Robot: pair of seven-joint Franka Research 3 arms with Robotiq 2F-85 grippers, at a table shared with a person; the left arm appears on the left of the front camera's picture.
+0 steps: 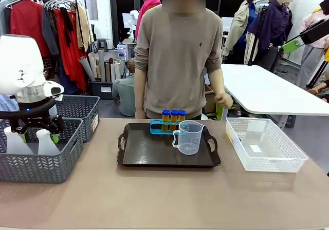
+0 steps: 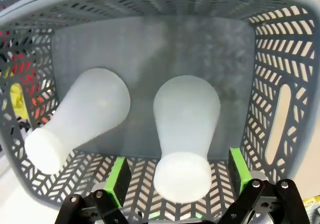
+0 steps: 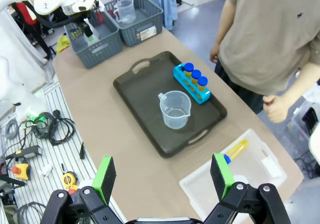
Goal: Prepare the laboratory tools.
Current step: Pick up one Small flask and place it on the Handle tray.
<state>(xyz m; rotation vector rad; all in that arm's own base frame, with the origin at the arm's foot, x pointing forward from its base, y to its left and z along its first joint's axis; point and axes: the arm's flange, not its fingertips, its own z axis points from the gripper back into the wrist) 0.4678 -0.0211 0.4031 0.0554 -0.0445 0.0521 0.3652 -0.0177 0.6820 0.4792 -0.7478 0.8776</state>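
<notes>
Two white conical flasks (image 2: 185,119) (image 2: 82,116) stand in the near grey basket (image 1: 43,166) at the table's left. My left gripper (image 2: 178,176) hangs open over them, its green pads (image 2: 118,179) on either side of the right flask's cap without touching it; the front view shows the left gripper (image 1: 38,135) dipping into that basket. On the black tray (image 1: 149,155) stand a clear beaker (image 1: 188,136) and a blue rack (image 1: 160,127) with three orange blue-capped tubes (image 1: 174,115). My right gripper (image 3: 162,176) hovers open, high above the table's near right edge, holding nothing.
A person stands at the far side behind the tray, one fist near the table's edge. A white basket (image 1: 264,145) at the right holds one tube (image 3: 234,150). A second grey basket (image 3: 142,14) behind the first holds another beaker (image 3: 125,9). Bare tabletop lies in front of the tray.
</notes>
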